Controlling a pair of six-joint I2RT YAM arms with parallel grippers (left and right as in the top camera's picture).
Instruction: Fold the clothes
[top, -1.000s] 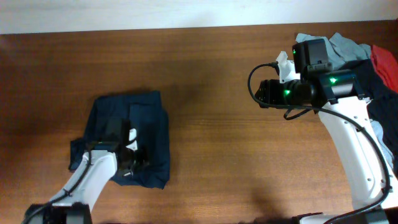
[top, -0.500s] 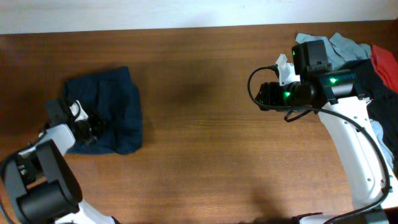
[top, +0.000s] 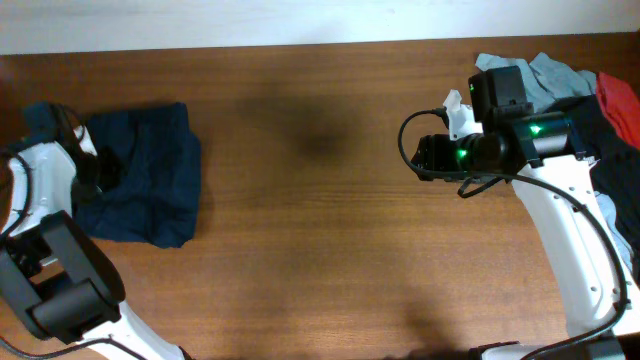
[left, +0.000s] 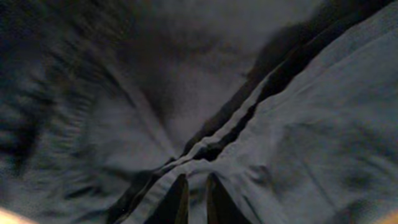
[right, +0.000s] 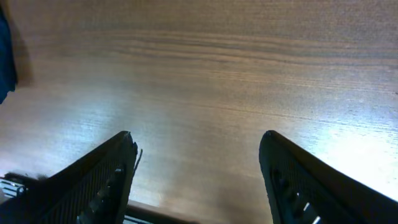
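The navy blue shorts (top: 145, 185) lie folded in a bundle at the far left of the table. My left gripper (top: 100, 172) sits on their left side, fingers nearly closed with a fold of the cloth pinched between them; the left wrist view (left: 196, 186) shows the fabric (left: 298, 124) filling the frame, blurred. My right gripper (top: 428, 152) hovers open and empty over bare wood at the right of the table; in its wrist view (right: 196, 168) the fingers are wide apart.
A pile of other garments (top: 590, 85), grey, red and dark, lies at the back right corner behind the right arm. The wooden table (top: 320, 240) runs between the two arms. The shorts' edge shows at far left in the right wrist view (right: 5, 56).
The left gripper has dragged the folded shorts leftward across the table, from left of centre to the far left edge. The right arm has stayed in place.
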